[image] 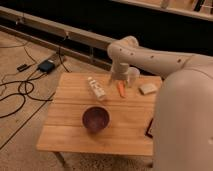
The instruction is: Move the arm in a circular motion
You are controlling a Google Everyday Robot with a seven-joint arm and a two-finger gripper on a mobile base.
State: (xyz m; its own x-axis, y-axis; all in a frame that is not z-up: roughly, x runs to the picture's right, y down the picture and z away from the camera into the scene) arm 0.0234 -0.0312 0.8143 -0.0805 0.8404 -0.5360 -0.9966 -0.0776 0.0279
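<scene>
The arm (pixel 165 62) fills the right side of the view. Its thick cream segments rise from the lower right to a rounded elbow, then bend down to the hand (pixel 119 79), which hangs well above the far part of the wooden worktop (pixel 67 132). The hand is partly open. The arm looks heavy, stiff and smooth-skinned. As the task is only to sweep it round, I judge there is nothing to take hold of. The care lies in keeping the circle above the small, light things under it. A purple bowl (pixel 96 119) sits on the near side of the hand, well apart from it. A pale bottle (pixel 96 87) lies on its side near the hand, to the left in view. A beige block (pixel 148 89) lies near it on the other side. An orange carrot (pixel 121 89) lies beneath the hand, well clear of it.
</scene>
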